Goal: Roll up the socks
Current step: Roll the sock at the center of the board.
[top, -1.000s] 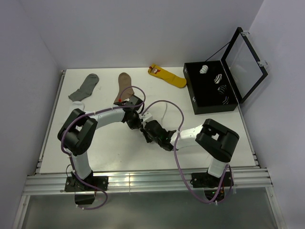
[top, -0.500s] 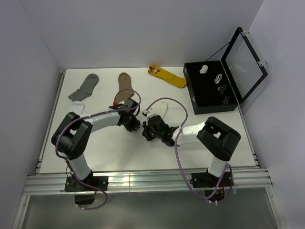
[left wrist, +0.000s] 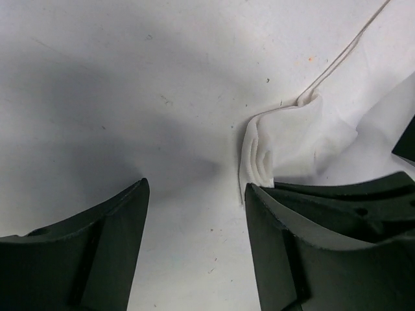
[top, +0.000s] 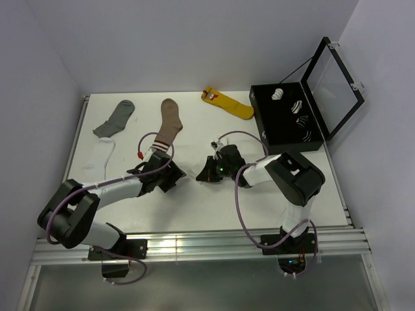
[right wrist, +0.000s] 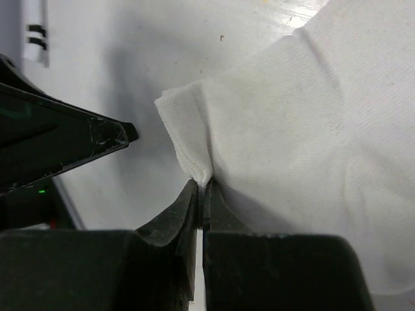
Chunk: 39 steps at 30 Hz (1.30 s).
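Observation:
A white sock [right wrist: 292,123] lies flat on the table with one end folded into layers [left wrist: 282,146]. My right gripper [right wrist: 202,184] is shut on that folded edge, pinching the fabric between its tips. In the top view it sits mid-table [top: 210,171] and hides the sock. My left gripper [left wrist: 196,188] [top: 168,177] is open over bare table, its right finger [left wrist: 292,240] beside the fold, nothing between the jaws. In the top view it sits left of the right gripper. Another white sock [top: 100,155] lies flat at the left. A white strip with two dark stripes [right wrist: 35,35] shows beyond.
A grey sock [top: 117,118], a brown sock with a striped cuff [top: 170,120] and a yellow sock [top: 227,102] lie along the far side. An open black case [top: 262,126] with rolled socks stands at the far right. A thin white thread [left wrist: 343,52] trails from the fold.
My left gripper opened, let go of the sock and drew back to the left. My right gripper shut on the folded edge and shifted slightly away from the near edge.

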Motion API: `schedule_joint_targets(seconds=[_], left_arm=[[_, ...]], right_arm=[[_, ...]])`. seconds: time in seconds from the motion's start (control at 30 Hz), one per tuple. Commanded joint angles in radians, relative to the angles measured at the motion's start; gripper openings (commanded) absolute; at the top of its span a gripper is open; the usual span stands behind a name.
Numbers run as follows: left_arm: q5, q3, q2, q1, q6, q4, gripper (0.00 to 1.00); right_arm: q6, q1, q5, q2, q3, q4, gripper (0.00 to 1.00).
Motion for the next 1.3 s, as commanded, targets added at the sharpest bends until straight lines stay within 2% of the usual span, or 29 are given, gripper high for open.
schedule_joint_targets(seconds=[0.0,0.13,0.2,0.47,0.63,0.9,1.27], left_arm=[[-0.015,-0.055,-0.046,0.001,-0.017,0.193,0.66],[-0.004,-0.074,-0.033,-0.002,-0.008,0.237,0.62],[0.004,-0.072,-0.01,-0.004,-0.007,0.247,0.55],[0.042,-0.038,0.09,-0.007,0.024,0.305,0.47],[0.051,-0.043,0.128,-0.015,0.023,0.337,0.35],[0.062,-0.023,0.171,-0.016,0.049,0.368,0.4],[0.061,0.012,0.202,-0.016,0.061,0.356,0.41]], right_arm=[[0.124,-0.046,-0.137,0.052,-0.042,0.098,0.0],[0.192,-0.084,-0.191,0.095,-0.068,0.16,0.0],[0.219,-0.1,-0.205,0.106,-0.079,0.187,0.0],[0.259,-0.124,-0.229,0.138,-0.08,0.198,0.0],[0.264,-0.132,-0.24,0.153,-0.072,0.195,0.0],[0.255,-0.134,-0.249,0.165,-0.056,0.181,0.0],[0.253,-0.134,-0.254,0.169,-0.046,0.167,0.0]])
